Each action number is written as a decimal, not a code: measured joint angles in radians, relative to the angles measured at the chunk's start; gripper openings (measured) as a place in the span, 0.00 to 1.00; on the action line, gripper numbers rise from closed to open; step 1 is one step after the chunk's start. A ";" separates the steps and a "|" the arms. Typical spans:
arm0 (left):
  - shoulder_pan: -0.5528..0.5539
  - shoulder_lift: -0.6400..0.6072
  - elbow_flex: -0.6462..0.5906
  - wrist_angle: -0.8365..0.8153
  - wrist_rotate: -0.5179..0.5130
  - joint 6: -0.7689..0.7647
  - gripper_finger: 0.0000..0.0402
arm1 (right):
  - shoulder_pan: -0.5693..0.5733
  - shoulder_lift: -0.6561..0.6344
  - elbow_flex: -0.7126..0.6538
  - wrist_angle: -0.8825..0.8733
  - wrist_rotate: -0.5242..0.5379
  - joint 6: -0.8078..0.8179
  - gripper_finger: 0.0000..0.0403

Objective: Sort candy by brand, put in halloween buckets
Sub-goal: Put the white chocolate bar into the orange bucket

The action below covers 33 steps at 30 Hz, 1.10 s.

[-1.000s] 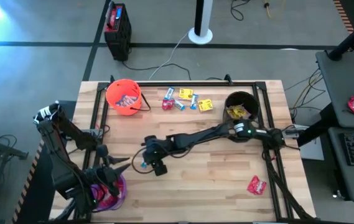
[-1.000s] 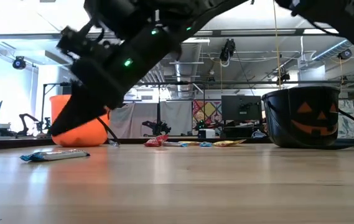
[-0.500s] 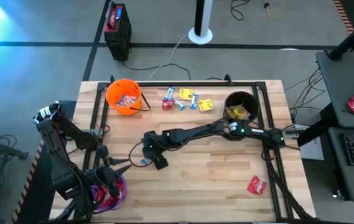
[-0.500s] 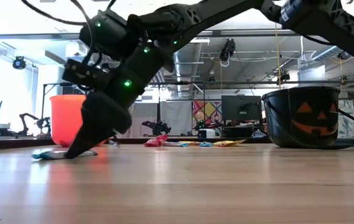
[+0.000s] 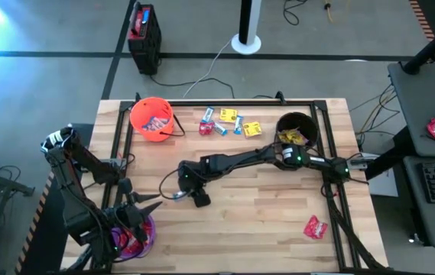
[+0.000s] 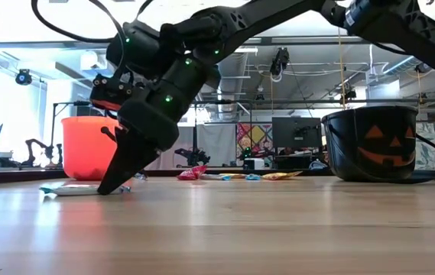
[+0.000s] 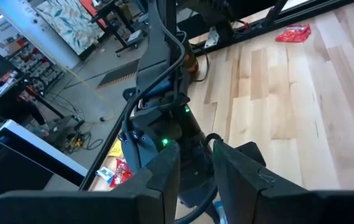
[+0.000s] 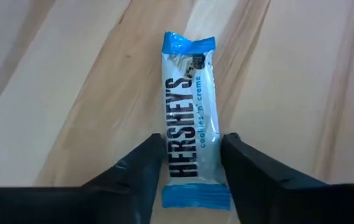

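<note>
I am viewing a blue-and-white candy bar (image 8: 191,118) lying flat on the table (image 5: 263,221), mid-left. The right gripper (image 8: 192,163) jaws are straddling it, spread. The left gripper (image 5: 129,221) is waiting over the purple bucket (image 5: 147,237), jaws spread.

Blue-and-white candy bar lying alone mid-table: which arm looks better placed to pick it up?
The right. Its gripper already straddles the blue-and-white wrapped candy bar, fingers either side, while the left gripper sits near the translucent purple bucket.
</note>
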 joint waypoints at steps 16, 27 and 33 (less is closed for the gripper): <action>0.000 0.001 0.000 0.018 -0.001 0.002 0.20 | 0.014 -0.034 -0.005 -0.081 -0.030 -0.005 0.02; 0.001 0.001 0.000 0.033 0.001 -0.016 0.20 | 0.079 -0.084 -0.019 -0.161 0.113 -0.029 0.02; 0.003 0.001 -0.020 0.135 0.113 -0.043 0.20 | 0.105 -0.172 -0.142 -0.126 0.224 0.002 0.02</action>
